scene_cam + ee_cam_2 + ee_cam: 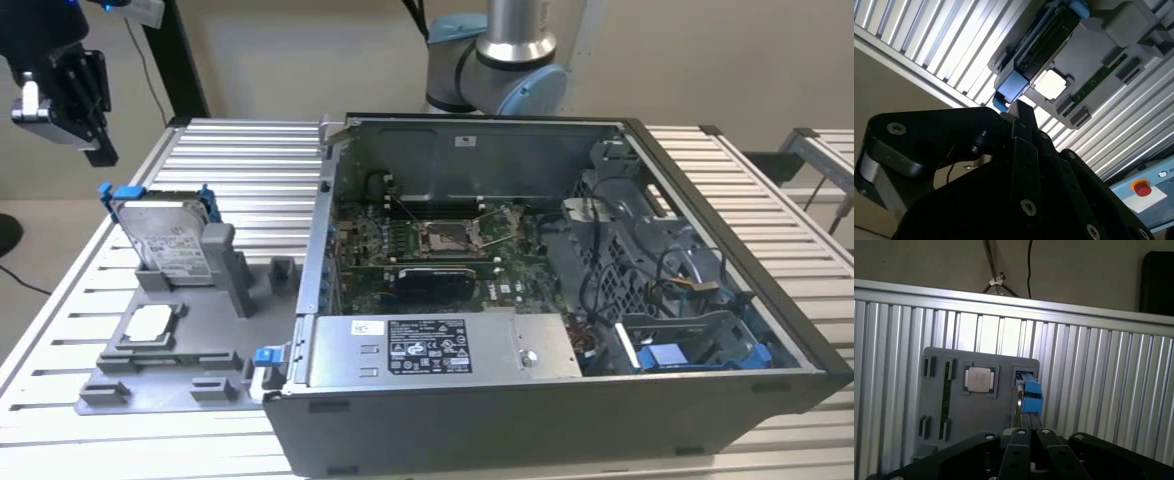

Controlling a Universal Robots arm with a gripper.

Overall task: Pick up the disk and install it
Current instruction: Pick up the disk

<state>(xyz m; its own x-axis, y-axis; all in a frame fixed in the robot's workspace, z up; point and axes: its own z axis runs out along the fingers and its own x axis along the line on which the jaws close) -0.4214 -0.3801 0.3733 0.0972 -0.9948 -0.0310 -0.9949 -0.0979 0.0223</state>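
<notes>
While the disk (pixel 167 235) sits in its holder (pixel 187 365), nothing's grabbed yet.
Gripper (pixel 102 150) hangs at about 11 o'clock from the disk, well apart, jaws pressed together and empty. Disk stands on edge at 9 o'clock of the case (pixel 534 420), probably so its top edge is easy to pinch.

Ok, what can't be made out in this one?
- The disk, lower part: exterior view, sunk in the grey holder slot.
- The disk label: both wrist views show the disk edge-on; in the first wrist view the tool covers its near end.
- The arm: exterior view, the stretch between its base and the tool runs past the top edge.
</notes>
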